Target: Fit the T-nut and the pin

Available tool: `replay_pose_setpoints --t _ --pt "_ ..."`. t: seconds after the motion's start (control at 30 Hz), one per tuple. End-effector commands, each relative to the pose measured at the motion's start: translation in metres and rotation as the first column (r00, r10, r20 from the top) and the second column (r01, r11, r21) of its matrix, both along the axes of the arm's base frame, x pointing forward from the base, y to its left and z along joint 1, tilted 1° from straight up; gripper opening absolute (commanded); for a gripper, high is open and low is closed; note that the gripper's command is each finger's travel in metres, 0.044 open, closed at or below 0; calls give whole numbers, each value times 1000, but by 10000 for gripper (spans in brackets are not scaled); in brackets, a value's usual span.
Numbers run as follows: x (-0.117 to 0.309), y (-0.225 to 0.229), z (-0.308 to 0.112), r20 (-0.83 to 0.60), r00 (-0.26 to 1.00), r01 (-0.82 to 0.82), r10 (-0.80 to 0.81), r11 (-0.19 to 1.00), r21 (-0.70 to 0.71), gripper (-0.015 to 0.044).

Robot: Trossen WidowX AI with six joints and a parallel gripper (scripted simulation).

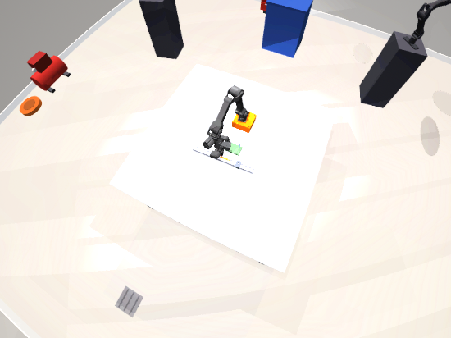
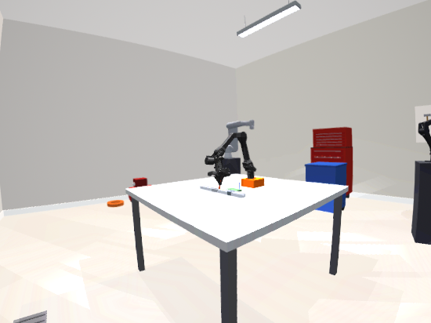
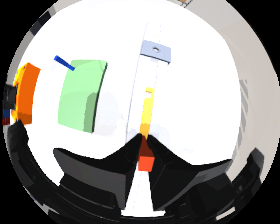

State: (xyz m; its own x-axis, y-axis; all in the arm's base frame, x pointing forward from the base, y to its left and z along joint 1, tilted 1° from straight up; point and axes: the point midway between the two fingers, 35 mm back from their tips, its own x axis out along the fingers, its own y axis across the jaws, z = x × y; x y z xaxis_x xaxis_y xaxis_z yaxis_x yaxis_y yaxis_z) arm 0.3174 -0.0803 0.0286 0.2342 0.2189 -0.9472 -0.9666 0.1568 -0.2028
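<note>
1. Table: white top, pale grey edge, dark legs; mid-frame in the exterior view.
2. Aluminum rail: lies on the top, just below mid-frame in the exterior view.
3. Green tray: beside the rail, left half of the wrist view.
4. Orange base block: on the top, far left in the wrist view.

One counter is carrying one green tray, one blue pin and one rail.
</note>
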Motion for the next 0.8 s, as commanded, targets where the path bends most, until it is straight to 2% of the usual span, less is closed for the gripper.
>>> replay_pose_setpoints --t 0.0,0.77 --pt "2 -1 -1 -14 1000 6 -6 1000 0 -150" --pt "4 -2 -1 -53 999 7 -7 1000 7 -150"
